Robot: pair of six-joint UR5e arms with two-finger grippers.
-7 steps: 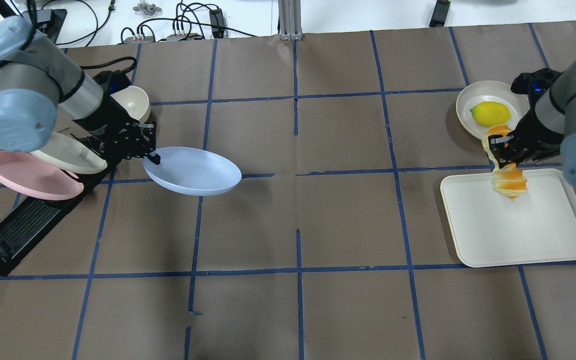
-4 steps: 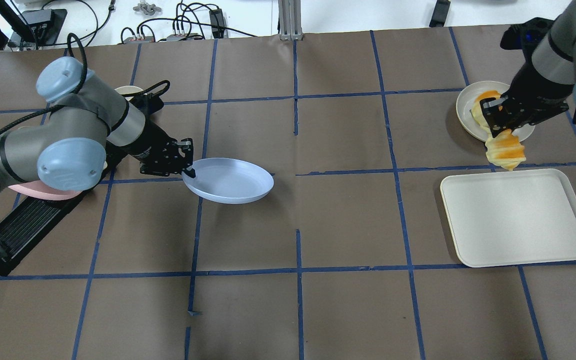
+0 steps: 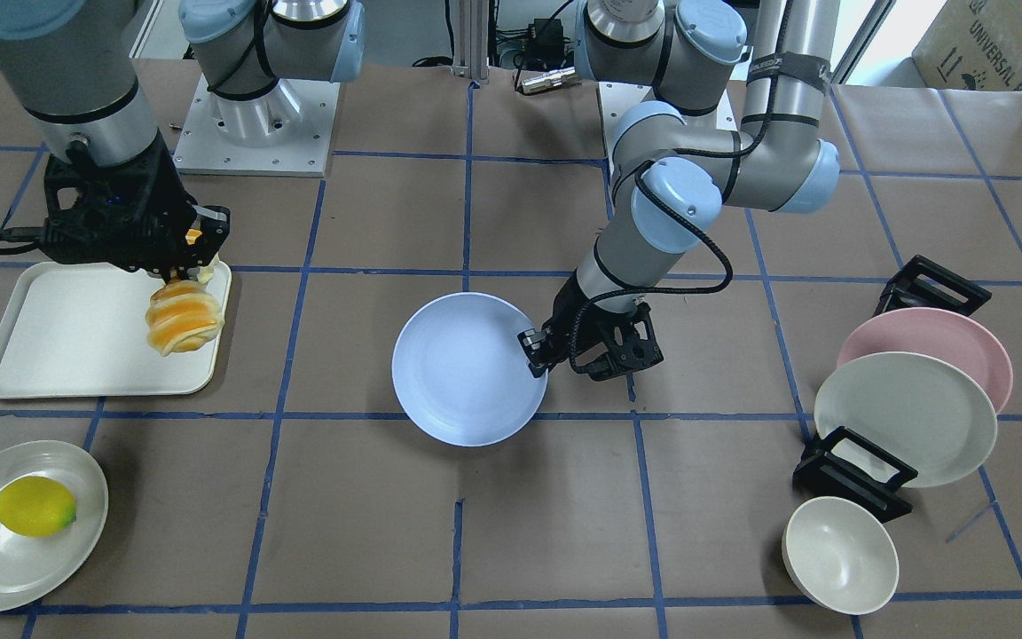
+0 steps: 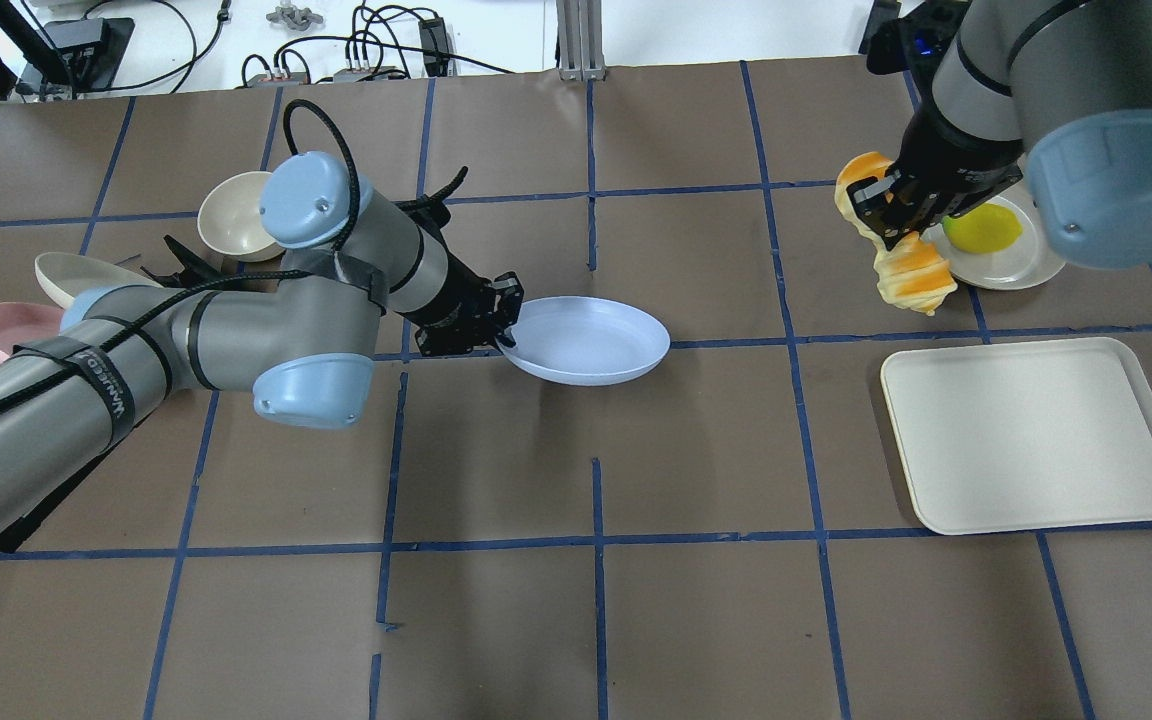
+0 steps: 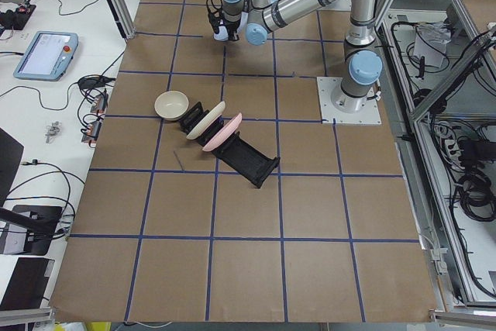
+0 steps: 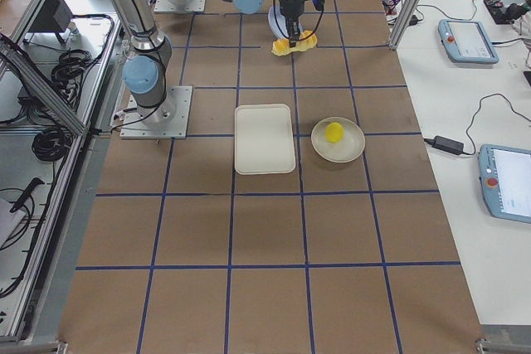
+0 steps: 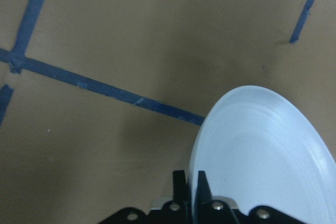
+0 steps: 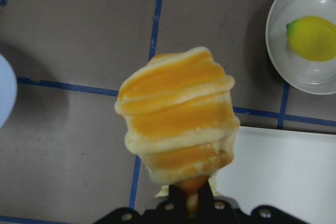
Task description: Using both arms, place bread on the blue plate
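The blue plate [image 4: 591, 340] hangs just above the table's middle, held by its rim. My left gripper [image 4: 508, 335] is shut on that rim, also seen in the front view [image 3: 536, 346] and the left wrist view [image 7: 192, 182]. The orange-and-cream striped bread [image 4: 908, 268] hangs in the air at the right, beyond the tray. My right gripper [image 4: 884, 215] is shut on its middle. The right wrist view shows the bread [image 8: 178, 124] hanging from the gripper [image 8: 191, 200], with the plate's edge [image 8: 5, 95] at far left.
A white tray [image 4: 1036, 440] lies at the right front. A yellow lemon [image 4: 981, 228] sits on a cream plate [image 4: 1021, 262] to the right of the bread. At the left, a black rack [image 3: 852, 470] holds a pink and a cream plate, next to a cream bowl [image 4: 231, 215].
My left arm has carried the blue plate from beside the rack rightward to the table's middle. My right arm has lifted the bread off the tray and moved it away and leftward.
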